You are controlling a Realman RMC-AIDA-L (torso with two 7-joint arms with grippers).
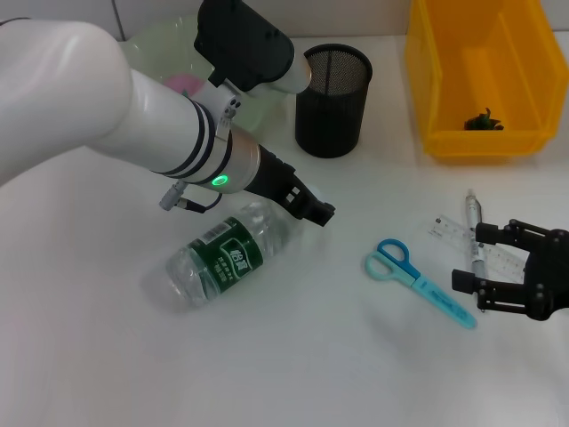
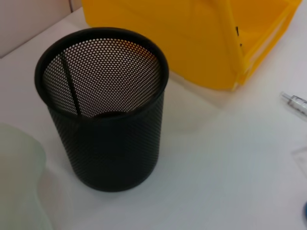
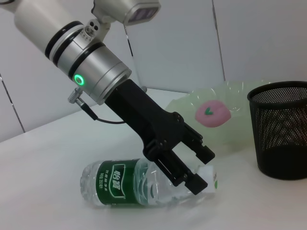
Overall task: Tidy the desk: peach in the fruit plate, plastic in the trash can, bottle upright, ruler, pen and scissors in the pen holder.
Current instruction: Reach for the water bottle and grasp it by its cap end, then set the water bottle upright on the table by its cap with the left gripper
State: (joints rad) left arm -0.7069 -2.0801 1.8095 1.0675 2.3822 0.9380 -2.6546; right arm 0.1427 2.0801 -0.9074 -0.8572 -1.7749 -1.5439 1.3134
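- The right claw (image 1: 484, 267), black with its fingers spread, hangs low at the near right of the white tabletop (image 1: 293, 356), pinching nothing.
- Under and just beside its fingertips lie a clear plastic ruler (image 1: 462, 234) and a slim silver-and-clear pen (image 1: 474, 233), the pen crossing the ruler; whether the claw touches either cannot be told.
- Just to the left of that claw, apart from it, lie the blue-handled scissors (image 1: 418, 280), flat, with the loops pointing away from the claw.
- A clear plastic water bottle with a green label (image 1: 222, 256) lies on its side near the middle of the tabletop.
- The left claw (image 1: 313, 211), black, sits at the bottle's neck end with its 2 fingers (image 3: 184, 172) spread to either side of the neck; a firm pinch cannot be confirmed.
- Farther back stands a black wire-mesh cylindrical pen holder (image 1: 332, 100), upright.
- Left of the pen holder, partly hidden behind the left arm, is a pale green translucent fruit plate (image 3: 240, 103) holding a pink peach (image 3: 213, 113).
- At the far right stands a yellow plastic bin (image 1: 480, 76) with a small dark green scrap (image 1: 483, 121) inside.
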